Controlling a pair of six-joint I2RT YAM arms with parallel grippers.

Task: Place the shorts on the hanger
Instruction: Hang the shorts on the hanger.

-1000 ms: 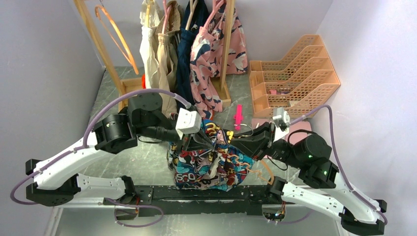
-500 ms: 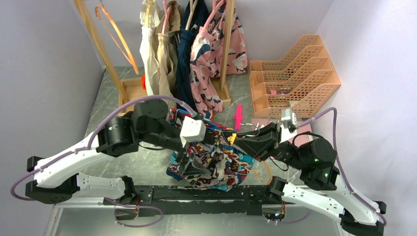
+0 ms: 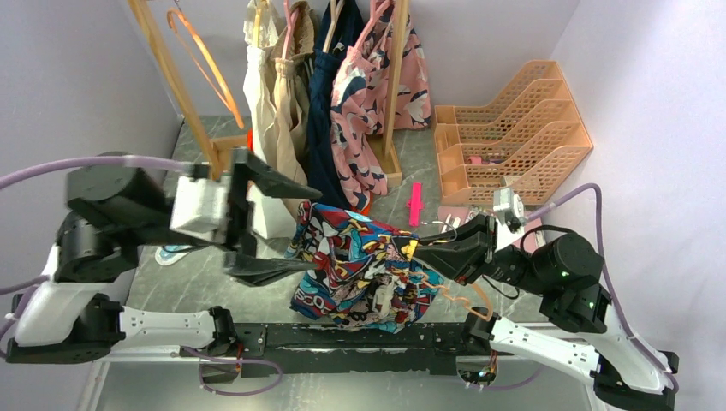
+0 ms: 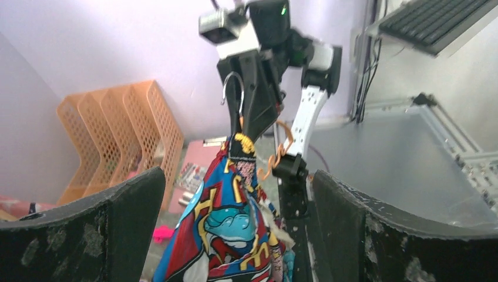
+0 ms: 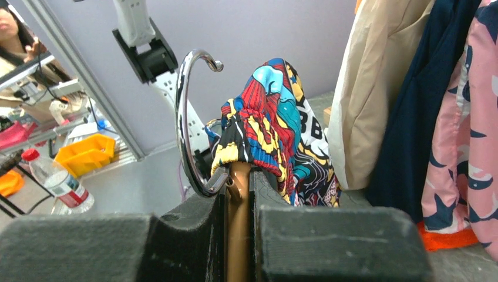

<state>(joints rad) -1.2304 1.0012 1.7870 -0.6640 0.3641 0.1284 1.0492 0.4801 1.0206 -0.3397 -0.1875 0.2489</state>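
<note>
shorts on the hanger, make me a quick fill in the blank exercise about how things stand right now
The right tool is ____ on the slim orange-tan hanger, just below its curved silver metal hook.
The left tool has its jaws standing wide ____.
The comic-book print fabric shorts are draped over the ____.
Missing words: shut; open; hanger.

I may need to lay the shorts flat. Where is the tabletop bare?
Most room: the grey table left of the shorts, between the left arm and the front rail. A narrow strip runs behind the pink clip, beside the orange trays. Crowded: under the hanging clothes and around the right hand, which grips the hanger.
</note>
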